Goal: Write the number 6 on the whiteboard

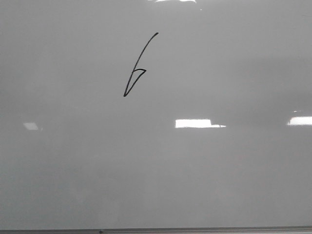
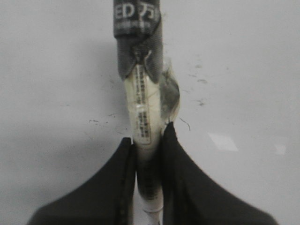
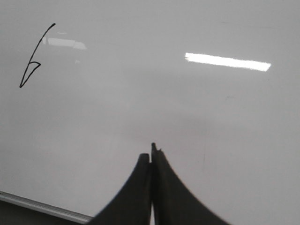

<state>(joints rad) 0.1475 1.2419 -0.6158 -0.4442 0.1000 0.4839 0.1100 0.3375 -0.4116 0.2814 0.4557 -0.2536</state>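
Note:
A thin black number 6 (image 1: 136, 68), a long slanted stroke with a small pointed loop, is drawn on the upper middle of the whiteboard (image 1: 204, 175). The right wrist view shows the same number 6 (image 3: 32, 61) far off to one side on the whiteboard (image 3: 187, 108). My left gripper (image 2: 149, 133) is shut on a white marker (image 2: 143, 108) with a grey cap end, held above the whiteboard (image 2: 56, 70). My right gripper (image 3: 152, 153) is shut with nothing between its fingers, hovering over the board. Neither gripper appears in the front view.
Bright rectangular light reflections (image 1: 197, 123) lie on the glossy board. A thin grey edge strip (image 1: 195, 229) runs along the board's near side, and the edge strip (image 3: 42, 206) also shows in the right wrist view. Faint dark smudges (image 2: 199, 89) mark the board near the marker.

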